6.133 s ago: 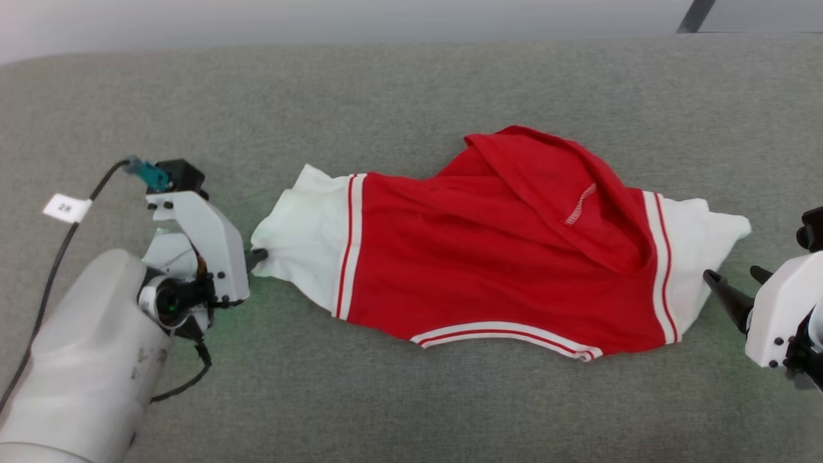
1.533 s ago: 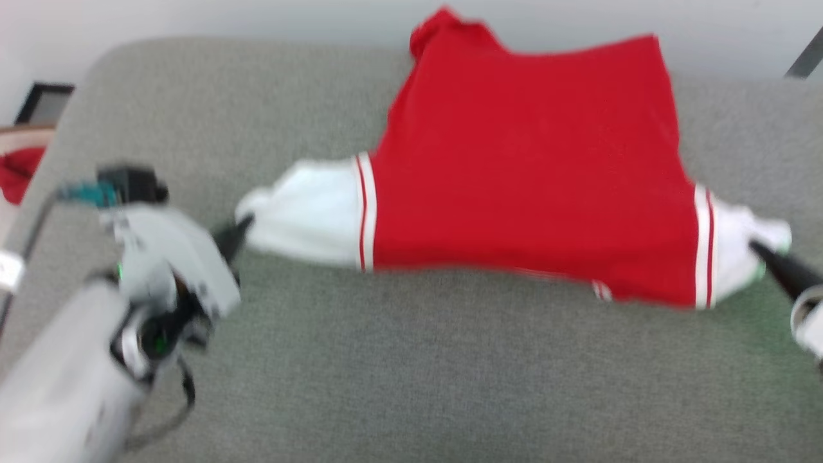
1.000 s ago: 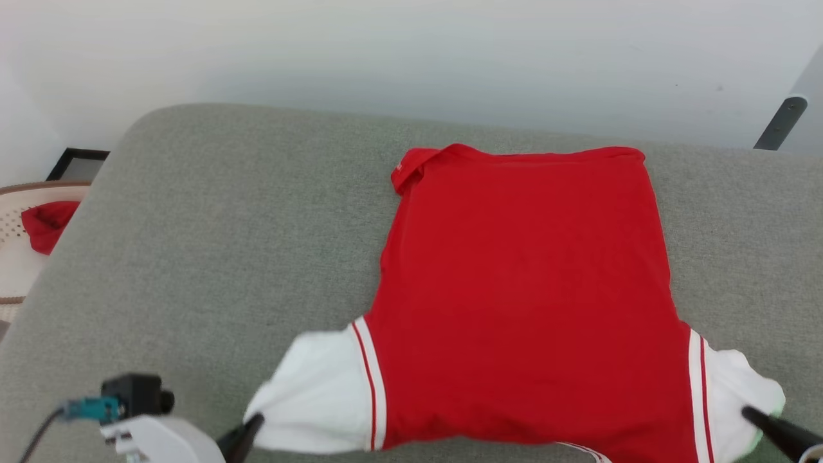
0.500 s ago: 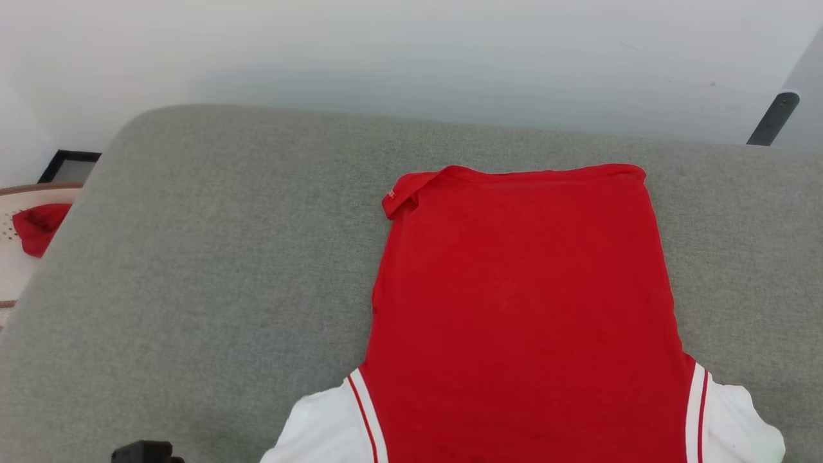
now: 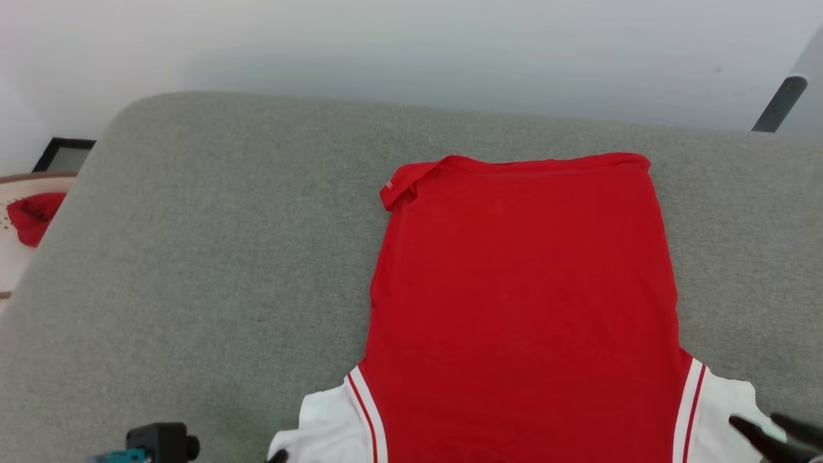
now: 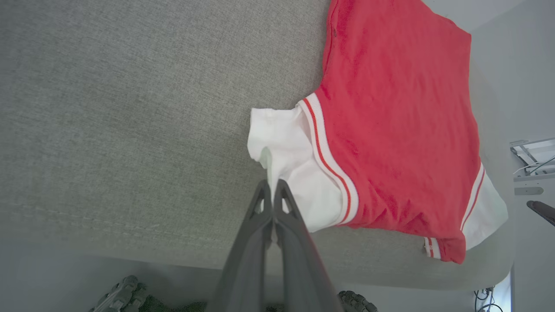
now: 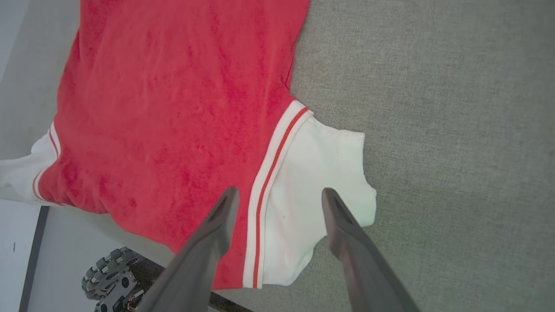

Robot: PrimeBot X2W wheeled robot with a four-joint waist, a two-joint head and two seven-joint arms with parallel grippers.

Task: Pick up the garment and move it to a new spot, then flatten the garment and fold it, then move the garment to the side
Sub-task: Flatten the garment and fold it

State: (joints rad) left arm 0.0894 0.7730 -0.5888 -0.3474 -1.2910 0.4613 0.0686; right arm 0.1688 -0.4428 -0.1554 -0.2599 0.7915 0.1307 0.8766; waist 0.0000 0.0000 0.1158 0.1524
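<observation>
The garment (image 5: 524, 302) lies spread flat on the grey cushion (image 5: 193, 257), red body running away from me and white sleeves at the near edge. Its far left hem corner (image 5: 395, 183) is folded over. In the left wrist view my left gripper (image 6: 272, 185) is shut on a pinched fold of the left white sleeve (image 6: 286, 156). My right gripper (image 7: 279, 197) stands open above the right white sleeve (image 7: 316, 182), fingers apart and gripping nothing. In the head view its dark fingertips (image 5: 746, 427) show at the lower right, beside that sleeve.
A cream basket (image 5: 9, 270) with a small red cloth (image 5: 32, 215) stands off the cushion's left end. A dark slanted pole (image 5: 778, 103) rises at the far right. The cushion's near edge drops off just below the sleeves, with my wheeled base (image 7: 106, 277) under it.
My right gripper has opened and let go of the right sleeve. The left gripper stays shut on the left sleeve. The camera has shifted a little, and the gripper tips are back at the bottom edge.
</observation>
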